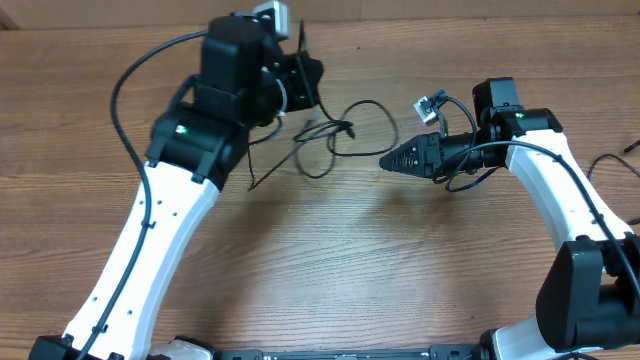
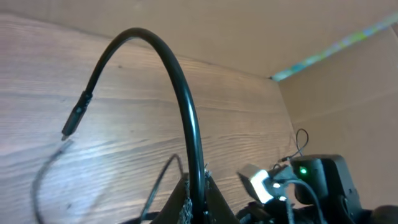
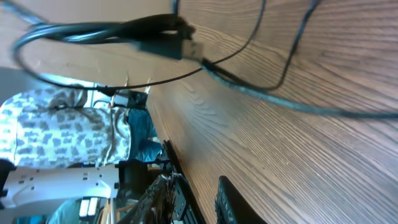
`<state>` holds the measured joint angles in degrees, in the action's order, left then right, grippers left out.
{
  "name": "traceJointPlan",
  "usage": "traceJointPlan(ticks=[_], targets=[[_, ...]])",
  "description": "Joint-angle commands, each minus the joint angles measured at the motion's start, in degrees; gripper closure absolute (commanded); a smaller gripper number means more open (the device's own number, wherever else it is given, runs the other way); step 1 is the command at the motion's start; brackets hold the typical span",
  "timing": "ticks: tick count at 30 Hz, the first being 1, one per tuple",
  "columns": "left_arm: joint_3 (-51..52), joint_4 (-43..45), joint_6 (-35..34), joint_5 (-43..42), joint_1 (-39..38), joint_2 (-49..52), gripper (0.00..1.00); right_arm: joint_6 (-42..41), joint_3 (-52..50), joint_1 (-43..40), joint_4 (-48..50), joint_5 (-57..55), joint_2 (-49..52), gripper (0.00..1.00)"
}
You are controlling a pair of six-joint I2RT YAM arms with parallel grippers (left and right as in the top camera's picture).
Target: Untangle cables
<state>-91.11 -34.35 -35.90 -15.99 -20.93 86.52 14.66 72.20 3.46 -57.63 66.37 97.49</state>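
Pinching a black cable [image 2: 186,106] in closed left fingers [image 2: 181,206], right fingers [image 3: 165,196] slightly apart, empty, beside looped cables [image 1: 331,136]

two white-and-black robot arms stand at one brown wood-grain table [image 1: 330,270]: the left arm [image 1: 160,230] and the right arm [image 1: 560,190]. each ends in one black two-finger gripper, so two in all, the left gripper [image 2: 196,190] and the right gripper [image 1: 383,164]. one small green light glows, on the right arm. the thin black flexible cords [image 1: 335,135] make one loose tangle; i cannot count its strands. each wrist view shows one plug: the left-view plug [image 2: 73,119] and the right-view plug [image 3: 186,45]. one person in grey-and-white patterned cloth [image 3: 68,134] shows.
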Motion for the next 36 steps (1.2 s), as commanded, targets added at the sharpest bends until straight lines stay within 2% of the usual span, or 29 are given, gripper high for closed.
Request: traceJointPlan(ticks=[1,3,5,8,10,11,12,17,23,27,32,36], targets=[[-0.4,-0.9,0.7,-6.2,2.6,-0.7,0.96,3.7,0.3,0.0,0.2,6.6,-1.2,0.75],[-0.4,-1.2,2.4,-10.5,4.0,-0.7,0.96,5.4,0.3,0.1,0.5,10.2,-1.2,0.66],[-0.4,-1.2,3.7,-16.1,5.4,-0.7,0.96,13.7,0.3,0.7,0.5,11.3,-1.2,0.56],[-0.4,-1.3,4.2,-23.1,7.4,-0.7,0.96,25.9,0.3,1.7,1.0,6.4,-1.2,0.44],[-0.4,-1.2,4.2,-27.6,8.8,-0.7,0.96,29.3,0.3,2.1,3.4,5.2,-1.2,0.38],[-0.4,-1.2,4.2,-29.3,9.4,-0.7,0.96,29.4,0.3,2.1,4.9,5.5,-1.2,0.33],[-0.4,-1.2,4.2,-31.3,10.2,-0.7,0.96,29.4,0.3,2.3,6.9,6.3,-1.2,0.32],[-0.4,-1.4,4.2,-39.0,12.7,-0.7,0.96,29.4,0.3,3.7,13.5,9.8,-1.2,0.32],[-0.4,-1.4,3.4,-41.6,12.7,-0.7,0.96,29.3,0.3,4.0,21.3,10.1,-1.2,0.32],[-0.4,-1.4,2.4,-43.9,12.7,-0.7,0.96,28.9,0.3,4.0,25.0,11.8,-1.2,0.37],[-0.4,-1.4,2.2,-43.8,12.7,-0.7,0.96,26.6,0.3,4.0,23.6,11.8,-1.2,0.46],[-0.4,-1.4,0.1,-42.5,12.7,-0.7,0.96,20.7,0.3,4.0,20.5,14.5,-1.2,0.45]])
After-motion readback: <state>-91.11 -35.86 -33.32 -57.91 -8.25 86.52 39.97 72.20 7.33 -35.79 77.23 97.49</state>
